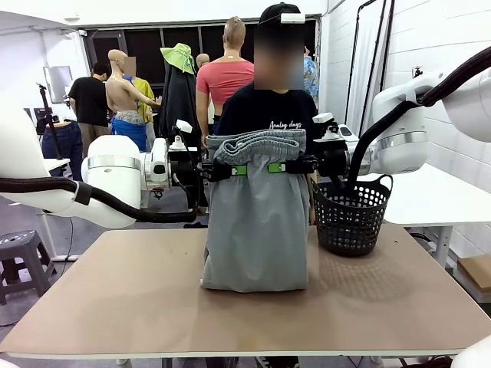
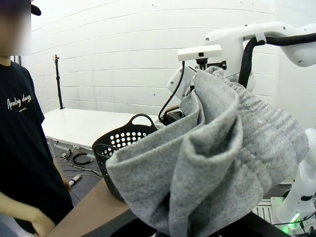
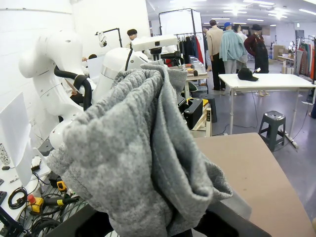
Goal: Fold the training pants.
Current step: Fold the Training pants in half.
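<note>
Grey training pants [image 1: 257, 222] held up in the air over the middle of the brown table [image 1: 115, 299], hanging down with the bottom end just touching the top. Left gripper [image 1: 234, 169] pinched tight on the bunched waistband from one side, right gripper [image 1: 282, 165] pinched tight on it from the other side, both at the same height. Soft grey cloth [image 2: 212, 163] bunched up close in front of the left wrist camera, same cloth [image 3: 138, 163] close in front of the right one. Black basket [image 1: 351, 215] standing on the table just beside the pants, on the right. Person in a black shirt [image 1: 268, 111] standing behind the pants at the far side
</note>
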Available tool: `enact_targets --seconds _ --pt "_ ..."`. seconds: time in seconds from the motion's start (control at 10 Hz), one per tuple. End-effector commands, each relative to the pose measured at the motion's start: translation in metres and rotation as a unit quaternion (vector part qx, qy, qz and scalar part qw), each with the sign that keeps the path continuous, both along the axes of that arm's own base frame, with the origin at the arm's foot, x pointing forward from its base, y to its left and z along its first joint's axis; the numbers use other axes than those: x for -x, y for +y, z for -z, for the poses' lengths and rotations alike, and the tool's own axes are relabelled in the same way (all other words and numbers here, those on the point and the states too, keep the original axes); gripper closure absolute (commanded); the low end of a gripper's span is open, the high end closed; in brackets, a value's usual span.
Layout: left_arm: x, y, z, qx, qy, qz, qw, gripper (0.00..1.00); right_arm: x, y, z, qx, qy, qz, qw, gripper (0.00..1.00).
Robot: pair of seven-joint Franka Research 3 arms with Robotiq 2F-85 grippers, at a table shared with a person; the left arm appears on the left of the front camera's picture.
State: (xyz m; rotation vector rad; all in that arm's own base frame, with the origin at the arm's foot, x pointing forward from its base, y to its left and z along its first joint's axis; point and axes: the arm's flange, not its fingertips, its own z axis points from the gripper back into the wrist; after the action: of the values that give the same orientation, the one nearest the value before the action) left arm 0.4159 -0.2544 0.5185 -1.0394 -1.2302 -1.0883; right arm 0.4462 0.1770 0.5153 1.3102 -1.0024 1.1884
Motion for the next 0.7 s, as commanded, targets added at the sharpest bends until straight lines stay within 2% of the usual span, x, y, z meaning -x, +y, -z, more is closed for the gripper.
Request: enact_targets --seconds 0.0,0.5,0.6 --pt "0.0014 0.0001 -0.0016 0.007 0.0 -0.003 1.0 1.0 0.0006 0.0007 -0.0023 -0.001 -0.001 -0.001 1.0 1.0" --pt "0.0 0.0 0.0 0.0 0.0 0.0 1.0 1.0 0.0 0.0 0.0 0.0 0.0 0.0 1.0 1.0" --pt "0.0055 0.0077 0.0049 0.005 0.009 0.007 1.0 1.0 0.0023 0.0025 0.0029 -0.002 0.006 -0.012 1.0 1.0"
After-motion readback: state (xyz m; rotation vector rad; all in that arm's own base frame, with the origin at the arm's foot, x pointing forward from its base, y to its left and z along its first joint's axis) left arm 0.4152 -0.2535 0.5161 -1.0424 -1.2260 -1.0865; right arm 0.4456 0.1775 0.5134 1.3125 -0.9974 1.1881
